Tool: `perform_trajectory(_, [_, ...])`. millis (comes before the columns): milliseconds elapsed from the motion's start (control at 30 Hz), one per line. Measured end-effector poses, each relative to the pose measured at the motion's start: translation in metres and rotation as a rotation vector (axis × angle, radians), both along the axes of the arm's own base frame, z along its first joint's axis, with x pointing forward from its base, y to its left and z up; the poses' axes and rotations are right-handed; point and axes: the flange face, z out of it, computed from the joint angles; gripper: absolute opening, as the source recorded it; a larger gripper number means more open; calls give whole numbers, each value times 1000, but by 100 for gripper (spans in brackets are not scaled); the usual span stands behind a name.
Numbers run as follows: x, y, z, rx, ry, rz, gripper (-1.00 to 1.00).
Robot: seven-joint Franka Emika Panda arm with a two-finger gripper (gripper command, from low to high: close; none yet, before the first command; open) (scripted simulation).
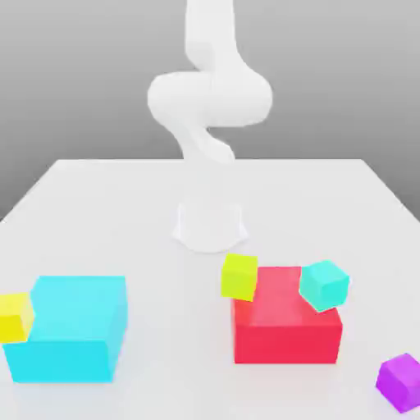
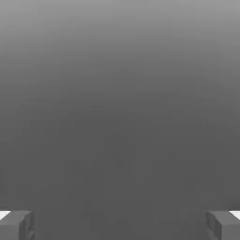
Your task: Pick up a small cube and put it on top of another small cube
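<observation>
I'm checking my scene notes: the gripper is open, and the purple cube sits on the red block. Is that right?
Not quite: in the exterior view, the purple cube sits apart from the red block, not on it.

1. The yellow cube (image 1: 14, 318) is cut off by the exterior view's left edge, and its far side is out of sight.
2. The upper part of the white robot arm (image 1: 209, 98) runs out past the top edge of the exterior view.
3. The gripper (image 2: 120, 226) is cropped in the hand view, with only parts of its two fingers inside the frame.
4. The teal small cube (image 1: 324, 285) hides one corner of the red block (image 1: 285, 338).
</observation>
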Motion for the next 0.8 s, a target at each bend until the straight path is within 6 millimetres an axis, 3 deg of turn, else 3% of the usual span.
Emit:
perform_trajectory(200, [66, 52, -84, -57, 153, 50, 0])
perform_trajectory(400, [108, 106, -179, -103, 298, 116, 0])
perform_trajectory(567, [121, 154, -264, -131, 416, 188, 0])
perform_trajectory(800, [110, 217, -384, -147, 580, 291, 0])
